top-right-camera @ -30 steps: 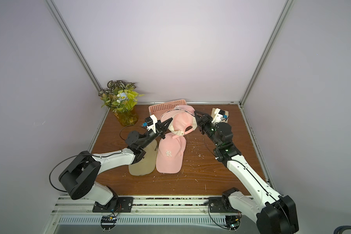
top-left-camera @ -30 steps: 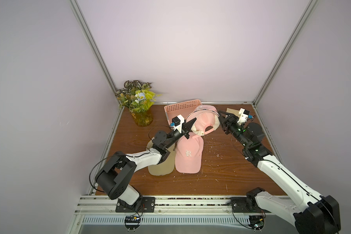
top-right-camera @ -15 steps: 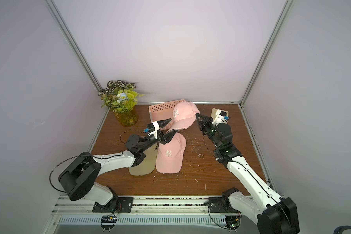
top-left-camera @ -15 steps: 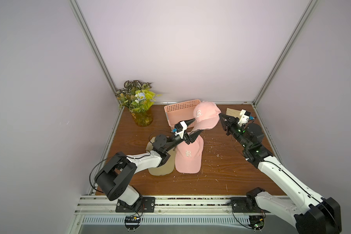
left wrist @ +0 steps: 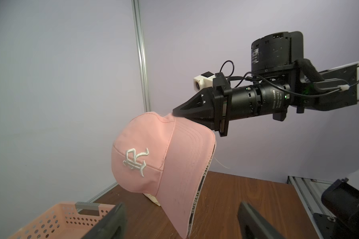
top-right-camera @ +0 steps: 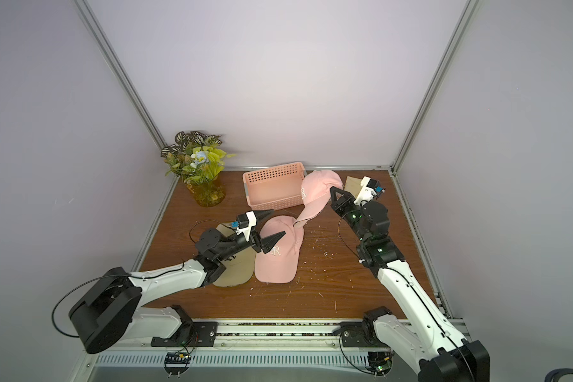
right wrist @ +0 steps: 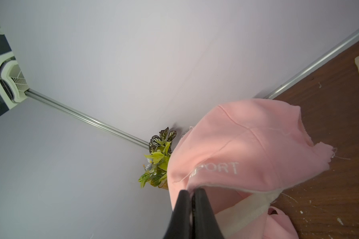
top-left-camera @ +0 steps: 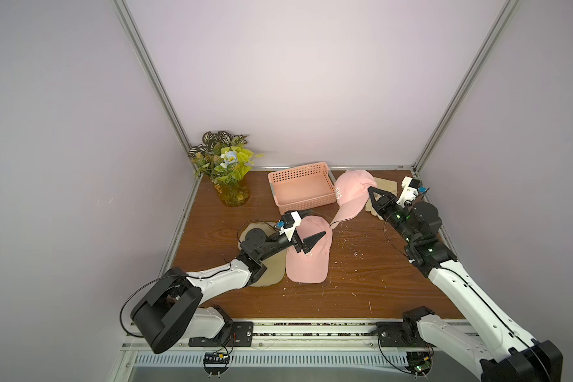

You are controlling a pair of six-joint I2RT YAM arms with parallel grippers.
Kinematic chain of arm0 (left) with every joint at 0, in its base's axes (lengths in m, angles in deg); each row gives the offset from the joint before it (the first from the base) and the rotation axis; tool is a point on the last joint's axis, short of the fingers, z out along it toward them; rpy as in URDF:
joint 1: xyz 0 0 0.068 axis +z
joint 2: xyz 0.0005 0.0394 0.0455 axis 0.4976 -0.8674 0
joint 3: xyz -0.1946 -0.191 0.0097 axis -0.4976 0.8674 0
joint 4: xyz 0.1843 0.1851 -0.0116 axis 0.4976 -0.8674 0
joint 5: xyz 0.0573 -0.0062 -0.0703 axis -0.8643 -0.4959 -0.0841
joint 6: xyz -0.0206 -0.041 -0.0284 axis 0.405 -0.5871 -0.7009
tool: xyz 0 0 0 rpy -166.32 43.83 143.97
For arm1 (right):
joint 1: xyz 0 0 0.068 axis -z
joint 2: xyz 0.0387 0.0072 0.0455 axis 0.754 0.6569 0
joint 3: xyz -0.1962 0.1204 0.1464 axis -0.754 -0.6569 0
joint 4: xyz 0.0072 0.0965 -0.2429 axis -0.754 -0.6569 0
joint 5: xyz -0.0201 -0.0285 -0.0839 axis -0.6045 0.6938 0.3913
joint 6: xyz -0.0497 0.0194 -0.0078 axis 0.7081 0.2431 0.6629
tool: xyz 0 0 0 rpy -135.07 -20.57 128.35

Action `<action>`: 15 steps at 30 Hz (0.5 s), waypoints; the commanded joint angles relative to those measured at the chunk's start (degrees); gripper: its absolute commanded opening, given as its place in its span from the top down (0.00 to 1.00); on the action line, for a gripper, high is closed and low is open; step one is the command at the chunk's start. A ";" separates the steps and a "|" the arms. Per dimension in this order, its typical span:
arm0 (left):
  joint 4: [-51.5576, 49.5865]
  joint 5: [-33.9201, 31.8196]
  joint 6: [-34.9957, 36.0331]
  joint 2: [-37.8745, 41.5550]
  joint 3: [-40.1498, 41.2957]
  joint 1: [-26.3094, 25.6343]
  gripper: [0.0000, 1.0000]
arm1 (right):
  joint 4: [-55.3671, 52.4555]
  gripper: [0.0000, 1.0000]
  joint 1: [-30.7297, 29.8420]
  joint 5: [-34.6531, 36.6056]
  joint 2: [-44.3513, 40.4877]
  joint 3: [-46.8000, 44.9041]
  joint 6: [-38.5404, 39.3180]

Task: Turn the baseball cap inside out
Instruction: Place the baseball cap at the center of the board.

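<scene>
Your right pincer (right wrist: 192, 192) clamps hanging cap (left wrist: 149, 149) by rim edge alone; may slip. Your left pincer (top-right-camera: 278, 222), spread wide, hovers over second pink cap (top-left-camera: 306, 261); wrong-grab risk.

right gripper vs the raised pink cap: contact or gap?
Touching. The right wrist view shows the right gripper shut on the rim of the raised pink cap, with the fabric pinched between both fingertips.

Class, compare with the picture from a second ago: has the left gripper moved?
Yes. The left gripper has pulled back, away from the raised pink cap it was at, and has opened.
</scene>
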 commanded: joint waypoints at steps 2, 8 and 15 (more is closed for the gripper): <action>-12.48 -7.81 -7.01 5.82 -0.42 -0.38 0.15 | -0.20 1.00 1.31 -8.34 -2.79 -0.61 13.52; -36.20 -19.13 -17.64 12.00 -6.22 -0.39 0.15 | 3.91 1.00 2.33 -18.77 -3.22 -8.40 18.24; -37.45 -22.31 -22.75 18.27 -2.39 -0.44 0.16 | 5.49 1.00 2.37 -22.23 -4.59 -14.80 21.21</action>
